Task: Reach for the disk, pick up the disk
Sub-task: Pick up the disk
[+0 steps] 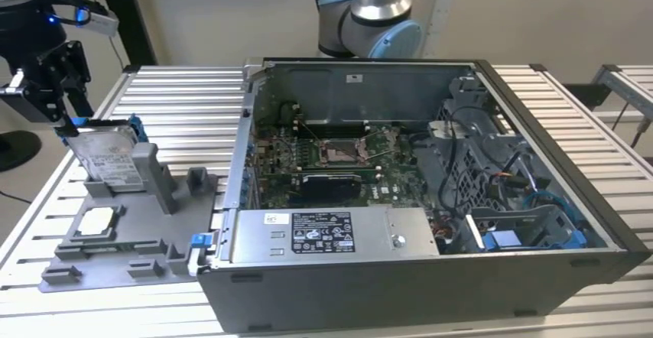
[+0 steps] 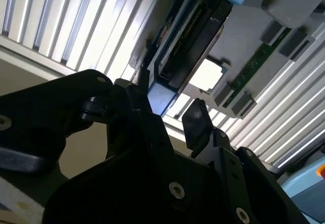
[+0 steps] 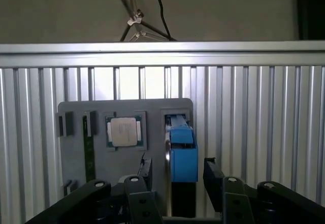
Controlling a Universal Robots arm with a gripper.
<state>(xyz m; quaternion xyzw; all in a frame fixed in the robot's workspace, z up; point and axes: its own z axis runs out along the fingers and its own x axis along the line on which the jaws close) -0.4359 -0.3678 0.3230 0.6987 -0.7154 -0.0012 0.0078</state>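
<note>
Claw at the exterior view's far left, hanging just above the disk. Jaws spread wide, gripping nothing. Disk standing on edge in a slot of the grey fixture, blue end uppermost, right under the fingertips. In the first wrist view, claw straddling the disk: one of the fingers on each side, a sliver of gap both ways, no contact to be seen. Same line-up in the second wrist view, claw open and the disk running away from the gap between the fingertips. Close by the disk on the fixture, small square chip, flat in its own pocket. Further to the exterior view's right, open computer case, well apart from the claw.
</note>
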